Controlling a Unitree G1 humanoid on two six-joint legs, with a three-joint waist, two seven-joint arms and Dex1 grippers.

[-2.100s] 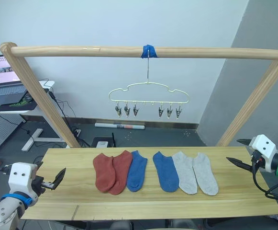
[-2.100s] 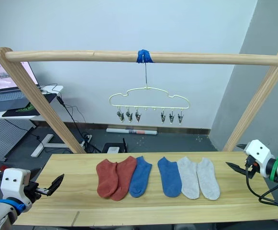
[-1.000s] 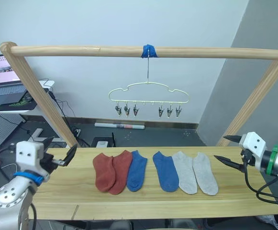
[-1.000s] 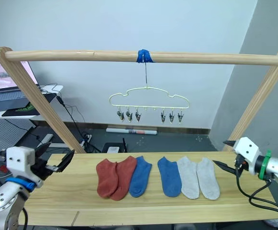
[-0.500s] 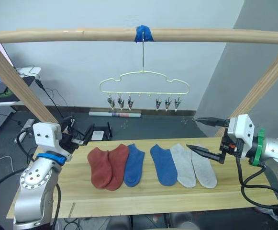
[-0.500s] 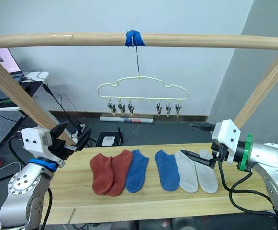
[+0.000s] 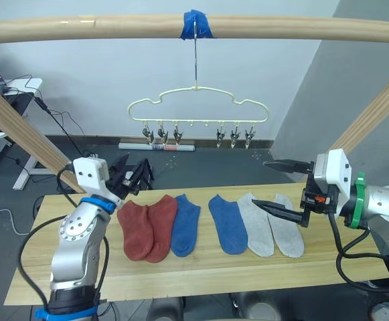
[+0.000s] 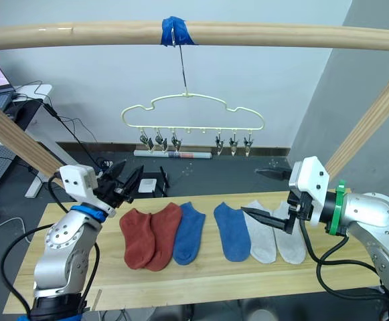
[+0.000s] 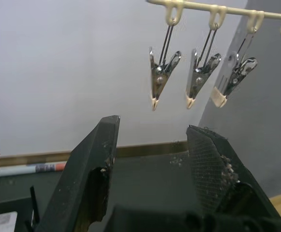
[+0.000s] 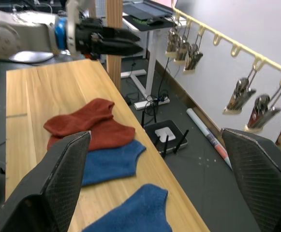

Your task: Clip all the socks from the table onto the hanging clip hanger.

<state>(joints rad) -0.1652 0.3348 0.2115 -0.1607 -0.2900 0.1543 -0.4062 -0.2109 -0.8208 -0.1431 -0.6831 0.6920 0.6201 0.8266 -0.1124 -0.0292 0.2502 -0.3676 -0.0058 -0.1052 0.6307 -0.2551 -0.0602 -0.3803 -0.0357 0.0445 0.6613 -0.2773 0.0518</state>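
Six socks lying in row mid-table, none clipped. Clip hanger hanging above far edge. Left gripper hovering over far-left edge, right gripper over grey socks, left part open, right gaping wide, both empty.

1. My right gripper had its two black fingers spread wide apart, holding nothing.
2. Between them lay the table, with two rust-red socks overlapping and two blue socks beside them.
3. The clip hanger hung beyond the table, its metal clips dangling.
4. My left gripper hovered above the table's far end.
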